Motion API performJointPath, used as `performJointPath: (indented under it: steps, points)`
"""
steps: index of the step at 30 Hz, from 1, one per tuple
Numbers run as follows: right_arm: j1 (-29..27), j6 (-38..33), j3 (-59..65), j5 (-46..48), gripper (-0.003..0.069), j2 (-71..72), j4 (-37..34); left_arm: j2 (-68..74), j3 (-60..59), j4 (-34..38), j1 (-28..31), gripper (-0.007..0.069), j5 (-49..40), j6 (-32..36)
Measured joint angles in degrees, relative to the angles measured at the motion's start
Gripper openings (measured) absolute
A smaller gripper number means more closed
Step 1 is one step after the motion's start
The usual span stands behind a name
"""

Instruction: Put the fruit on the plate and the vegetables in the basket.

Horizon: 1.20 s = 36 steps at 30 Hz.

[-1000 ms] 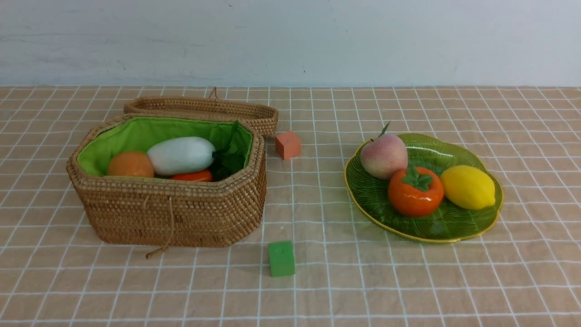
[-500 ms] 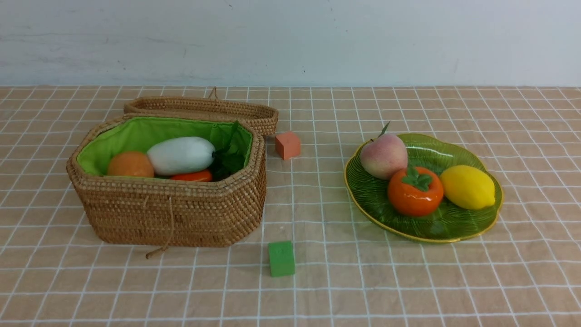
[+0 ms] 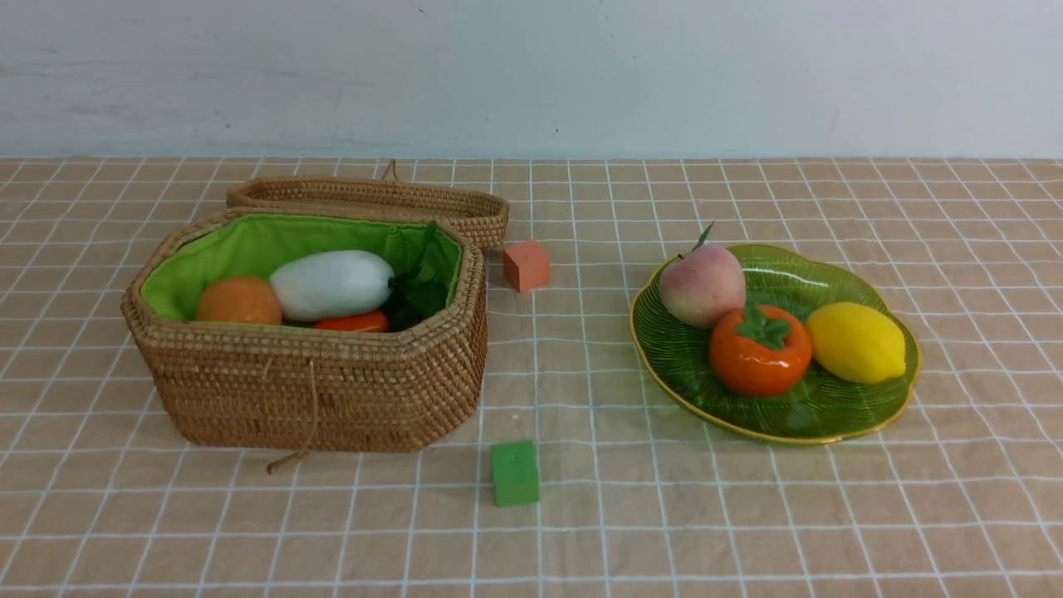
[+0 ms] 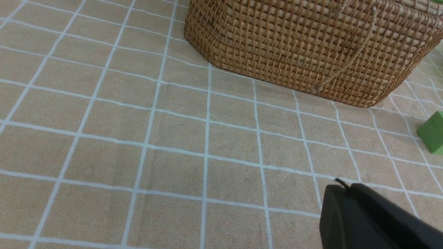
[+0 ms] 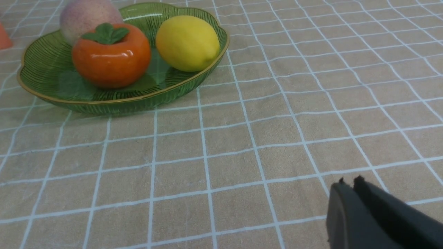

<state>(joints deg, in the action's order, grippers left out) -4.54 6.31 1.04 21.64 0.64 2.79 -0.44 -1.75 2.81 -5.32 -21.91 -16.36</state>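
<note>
The green plate (image 3: 830,411) at right holds the pink peach (image 3: 702,284), the orange persimmon (image 3: 760,350) and the yellow lemon (image 3: 855,342). The wicker basket (image 3: 315,390) at left holds the white radish (image 3: 332,284), the round orange item and the carrot (image 3: 353,321); the eggplant is hidden. Neither arm shows in the front view. My left gripper (image 4: 342,186) is shut and empty above the cloth near the basket (image 4: 304,45). My right gripper (image 5: 349,181) is shut and empty, apart from the plate (image 5: 45,58).
A small orange cube (image 3: 526,265) sits behind and right of the basket. A small green cube (image 3: 515,473) lies in front, also in the left wrist view (image 4: 432,133). The basket lid (image 3: 374,199) lies open behind. A cord (image 3: 309,415) dangles down its front.
</note>
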Motion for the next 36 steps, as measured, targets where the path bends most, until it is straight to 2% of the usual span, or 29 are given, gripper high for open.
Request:
performJointPath:
  steps: [36]
  points:
    - [0.0, 0.0, 0.0, 0.0, 0.0071, 0.0, 0.0, 0.0, 0.0, 0.0, 0.0, 0.0015, 0.0, -0.1]
